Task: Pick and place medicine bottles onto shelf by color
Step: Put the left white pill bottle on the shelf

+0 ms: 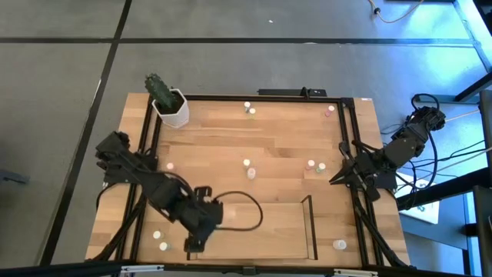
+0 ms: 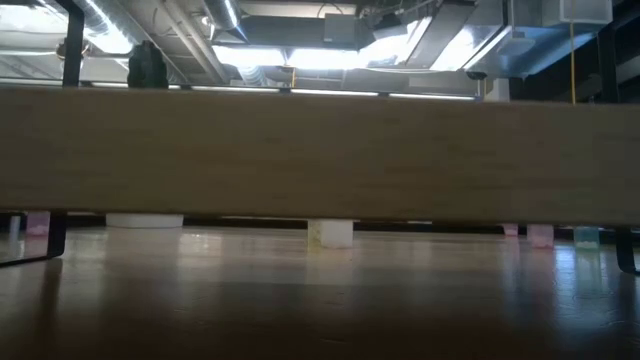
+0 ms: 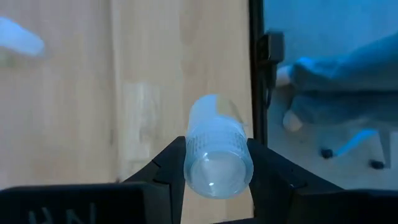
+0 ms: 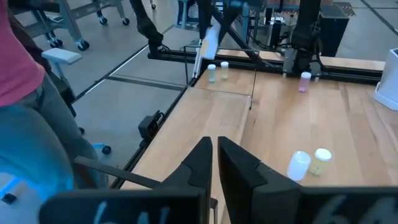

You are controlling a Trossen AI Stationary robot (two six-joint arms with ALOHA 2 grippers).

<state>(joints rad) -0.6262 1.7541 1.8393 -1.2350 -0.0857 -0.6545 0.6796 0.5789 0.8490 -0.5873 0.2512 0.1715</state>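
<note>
My left gripper (image 1: 192, 243) hovers over the table's near left part, shut on a small pale bottle (image 3: 213, 124) with a ribbed cap. My right gripper (image 1: 337, 175) waits shut at the right edge (image 4: 214, 155), holding nothing. Other medicine bottles stand on the wood: two at mid-table (image 1: 249, 168), two right of them (image 1: 315, 165), two at the far edge (image 1: 249, 108), one far right (image 1: 330, 110), two near left (image 1: 160, 240), and one near right (image 1: 339, 245). The shelf (image 1: 310, 227) lies at the near edge, right of my left gripper. My left gripper pinches the bottle by the ribbed cap's two sides (image 3: 193, 152) between its two fingers. The fingers slant steeply down from above. The cap's top faces back toward the wrist, and the body sticks out past the fingertips. The bottle is lifted clear of the table.
A white hexagonal pot with a cactus (image 1: 169, 104) stands at the far left corner. A black metal frame (image 1: 146, 146) runs round the tabletop. In the low view a wooden board (image 2: 320, 150) blocks most of the scene. A person (image 4: 25, 93) stands by the table's near edge.
</note>
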